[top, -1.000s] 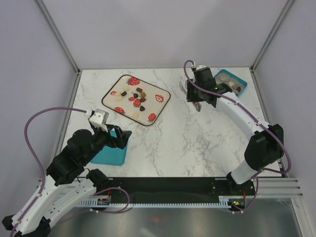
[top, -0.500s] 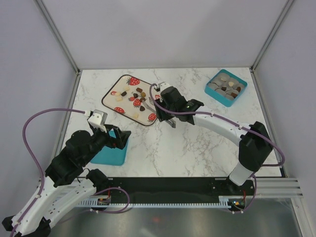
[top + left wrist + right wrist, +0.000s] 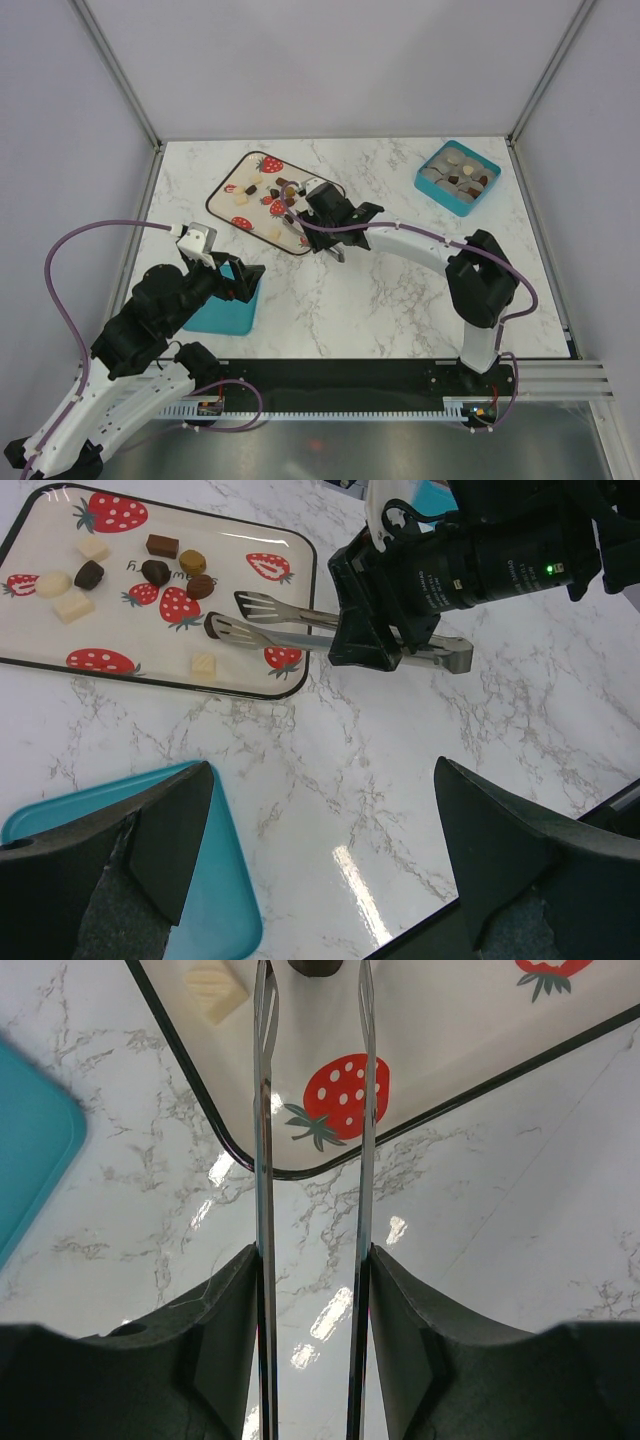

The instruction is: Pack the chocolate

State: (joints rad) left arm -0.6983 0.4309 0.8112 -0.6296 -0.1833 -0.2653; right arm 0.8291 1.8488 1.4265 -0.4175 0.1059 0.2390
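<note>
Marble worktop (image 3: 400, 290). Strawberry-print tray (image 3: 248, 165) lay far left. One teal box (image 3: 442, 197) stood far right, a second teal box (image 3: 225, 315) near left. Left fingers (image 3: 165, 830) were spread wide over the second teal box. Right fingers (image 3: 410, 1330) clamped tongs (image 3: 300, 630), tips over the tray. Chocolate (image 3: 155, 572) lay loose on the tray, with more in the far box.

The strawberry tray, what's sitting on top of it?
Little brown and cream chocolates lie on the tray, and tongs in the right gripper reach over it. From above, the arm hides one corner.
</note>
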